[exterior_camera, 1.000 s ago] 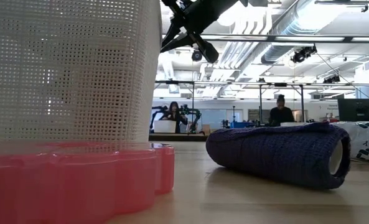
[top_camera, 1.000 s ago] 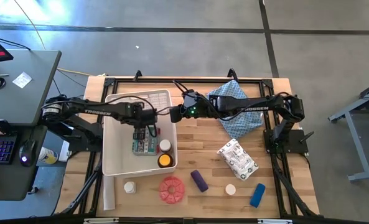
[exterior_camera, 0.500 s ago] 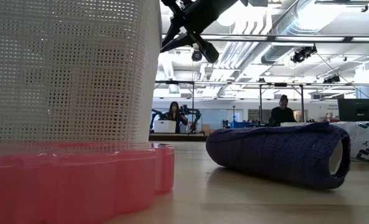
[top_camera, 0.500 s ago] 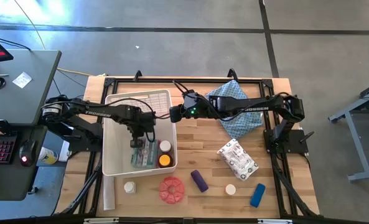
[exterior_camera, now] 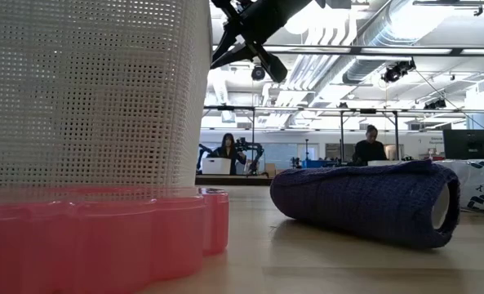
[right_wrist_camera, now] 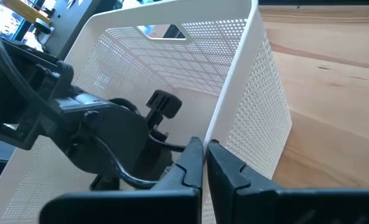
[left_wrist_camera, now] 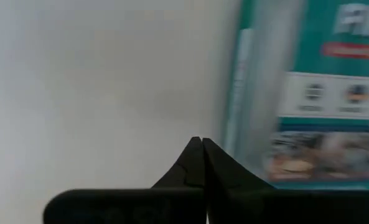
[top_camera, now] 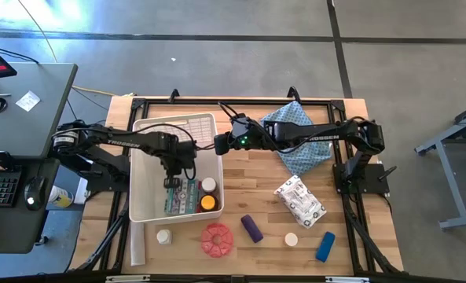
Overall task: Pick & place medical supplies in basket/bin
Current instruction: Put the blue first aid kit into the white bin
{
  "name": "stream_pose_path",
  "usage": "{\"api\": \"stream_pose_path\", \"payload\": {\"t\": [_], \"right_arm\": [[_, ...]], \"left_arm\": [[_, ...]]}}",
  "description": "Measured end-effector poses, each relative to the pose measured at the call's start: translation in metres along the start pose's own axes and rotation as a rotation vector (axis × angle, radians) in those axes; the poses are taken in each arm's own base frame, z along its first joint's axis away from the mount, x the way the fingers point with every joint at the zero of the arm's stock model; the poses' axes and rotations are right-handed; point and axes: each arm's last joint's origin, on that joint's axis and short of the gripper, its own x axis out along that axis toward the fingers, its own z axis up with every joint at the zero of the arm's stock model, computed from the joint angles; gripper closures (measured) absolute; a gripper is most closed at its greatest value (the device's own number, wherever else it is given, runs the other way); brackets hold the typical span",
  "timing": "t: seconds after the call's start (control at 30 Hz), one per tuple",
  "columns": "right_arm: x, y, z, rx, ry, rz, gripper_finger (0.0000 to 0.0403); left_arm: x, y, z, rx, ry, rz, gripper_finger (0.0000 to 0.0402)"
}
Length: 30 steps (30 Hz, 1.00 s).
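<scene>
Left gripper (top_camera: pixel 170 181) fingers together, empty, inside bin (top_camera: pixel 142 206) beside green packet (top_camera: pixel 182 195). Right gripper (top_camera: pixel 217 144) fingers together above bin's right rim.

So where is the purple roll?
In the high view, the purple roll lies on the table's near edge, between the red disc and a white-capped jar.

Bright even daylight overhead, ceiling lights (exterior_camera: pixel 397 72) glaring in the low view, packet (left_wrist_camera: pixel 315 93) blurred close up, soft shadows
</scene>
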Motion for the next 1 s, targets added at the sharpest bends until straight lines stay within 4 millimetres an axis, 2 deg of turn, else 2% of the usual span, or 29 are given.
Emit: {"api": "stream_pose_path", "payload": {"t": [0.13, 0.3, 0.4, 0.7, 0.8, 0.87, 1.0], "right_arm": [[0.0, 0.0, 0.0, 0.0, -0.002, -0.004, 0.0403], [0.0, -0.001, 0.001, 0.002, -0.007, -0.008, 0.0403], [0.001, -0.002, 0.002, 0.002, -0.006, -0.008, 0.0403], [0.001, -0.002, 0.002, -0.015, -0.002, -0.006, 0.0402], [0.001, -0.002, 0.002, -0.016, -0.008, -0.008, 0.0396], [0.0, -0.001, 0.002, -0.016, -0.011, -0.006, 0.0393], [0.001, 0.0, 0.002, -0.015, -0.012, 0.008, 0.0391]], "left_arm": [[-0.006, -0.003, 0.0, -0.005, 0.028, -0.065, 0.0376], [-0.012, -0.005, -0.002, -0.016, 0.071, -0.133, 0.0329], [-0.013, -0.006, -0.003, -0.021, 0.087, -0.15, 0.0322], [-0.013, -0.007, -0.003, -0.054, 0.085, -0.162, 0.0376], [-0.013, -0.006, -0.003, -0.069, 0.087, -0.156, 0.0378], [-0.013, -0.006, -0.003, -0.073, 0.088, -0.156, 0.0363], [-0.013, -0.006, -0.003, -0.075, 0.091, -0.155, 0.0304]]}}
